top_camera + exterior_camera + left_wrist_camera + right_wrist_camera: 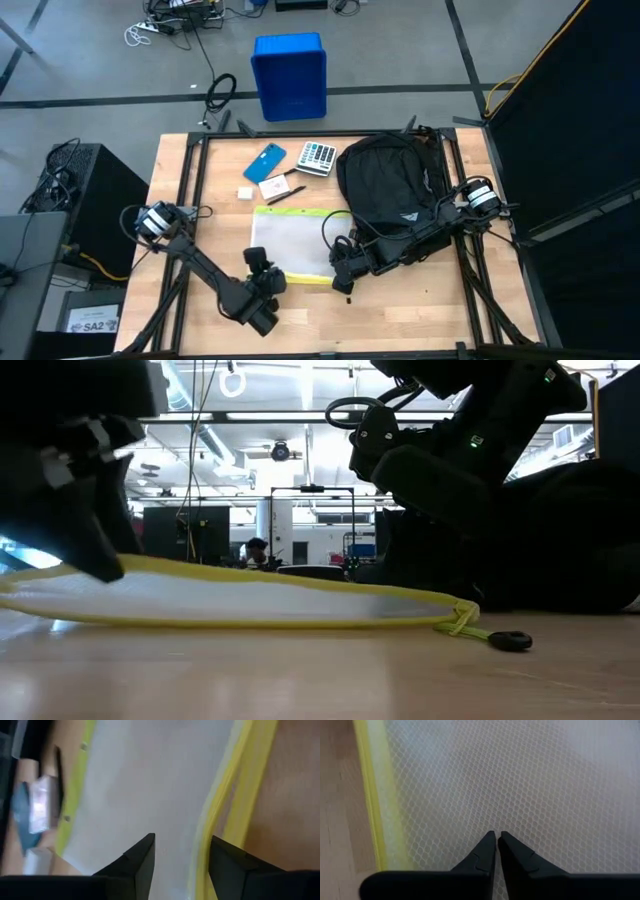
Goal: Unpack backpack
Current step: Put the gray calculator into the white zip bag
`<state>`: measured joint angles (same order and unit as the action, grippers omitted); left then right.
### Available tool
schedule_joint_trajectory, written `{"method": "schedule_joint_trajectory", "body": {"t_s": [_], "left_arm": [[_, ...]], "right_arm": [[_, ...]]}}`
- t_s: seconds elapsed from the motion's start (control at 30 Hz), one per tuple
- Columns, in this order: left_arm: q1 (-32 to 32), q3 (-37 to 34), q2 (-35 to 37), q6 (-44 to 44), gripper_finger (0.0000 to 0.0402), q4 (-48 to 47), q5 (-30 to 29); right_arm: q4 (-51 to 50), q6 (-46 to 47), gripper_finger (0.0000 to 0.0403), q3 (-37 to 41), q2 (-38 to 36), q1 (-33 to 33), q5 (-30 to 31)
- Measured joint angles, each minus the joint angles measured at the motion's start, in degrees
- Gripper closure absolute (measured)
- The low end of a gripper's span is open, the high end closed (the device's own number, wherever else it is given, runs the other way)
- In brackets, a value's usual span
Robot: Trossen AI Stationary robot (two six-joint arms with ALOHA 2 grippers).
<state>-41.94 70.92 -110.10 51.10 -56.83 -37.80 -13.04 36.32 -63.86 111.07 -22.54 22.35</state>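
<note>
High view: tabletop (pixel 430 300), pale wood on a dark frame. Backpack (pixel 385 185) lies on its far right part, black fabric, rounded oval, a small white logo near its near edge, straps bunched along its right side. It sits just right of the pouch (pixel 290 240), a white mesh pouch with yellow edging lying mid-tabletop.

Right arm reaches in across the backpack's near edge; right gripper (pixel 342 270) is over the pouch's near right corner, just off the backpack's near left side. In the right wrist view the two fingers (pixel 485 851) are pressed nearly tip to tip, nothing between them, mesh directly below. Left gripper (pixel 262 272) is at the pouch's near edge, well apart from the backpack. In the left wrist view its fingers (pixel 142 855) stand a moderate gap apart, straddling the yellow edging; whether they touch it, cannot tell.

Low view: backpack (pixel 570 540) is a dark mass at right behind the right arm; the pouch (pixel 230 598) lies with its near edge gaping, partly raised off the table, its black zipper pull (pixel 510 641) on the wood.

Smaller items on the far tabletop, left of the backpack: calculator (pixel 317 157), blue phone (pixel 264 162), a card (pixel 276 186) with a pen (pixel 284 195) on it, and a small white block (pixel 245 193).

Blue bin (pixel 289 75) stands on the floor beyond the tabletop.
</note>
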Motion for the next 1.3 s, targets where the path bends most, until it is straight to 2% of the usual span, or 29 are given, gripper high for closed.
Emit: {"method": "schedule_joint_trajectory", "body": {"t_s": [0.3,0.57,0.67,0.8,0.87,1.03,1.13,1.2,1.3], "left_arm": [[0.33,-4.74,-0.09,1.14,0.0259,0.12,2.99],[0.31,-7.93,-0.09,4.92,0.0261,0.14,1.68],[0.32,-8.42,-0.09,6.22,0.0283,0.09,1.76],[0.34,-8.43,-0.09,6.21,0.0368,1.92,4.43],[0.38,-8.42,-0.06,6.11,0.0391,3.04,6.05],[-0.73,-5.71,0.01,9.44,0.0401,5.54,10.58],[-2.24,-2.39,-0.24,13.00,0.0401,6.54,12.75],[-3.27,-0.29,-0.31,14.85,0.0401,6.69,12.50],[-4.75,2.12,-0.31,17.52,0.0401,6.37,9.02]], "right_arm": [[-0.02,-0.08,0.0387,0.00,-0.02,0.01,0.00],[-0.02,-0.39,0.0397,0.00,-0.02,0.02,0.00],[-0.02,-0.41,0.0398,0.00,-0.02,0.02,0.00],[-0.02,-0.62,0.0393,0.00,-0.02,0.02,-0.01],[0.00,-1.41,0.0390,0.00,-0.02,0.01,-0.02],[0.14,-3.44,0.0387,0.00,-0.02,0.00,0.00],[1.79,-9.37,0.0392,0.00,-0.29,-0.65,0.73],[3.88,-12.54,0.0397,0.00,-1.08,-1.72,2.94],[5.72,-15.95,0.0402,0.00,-3.09,-3.26,4.97]]}}
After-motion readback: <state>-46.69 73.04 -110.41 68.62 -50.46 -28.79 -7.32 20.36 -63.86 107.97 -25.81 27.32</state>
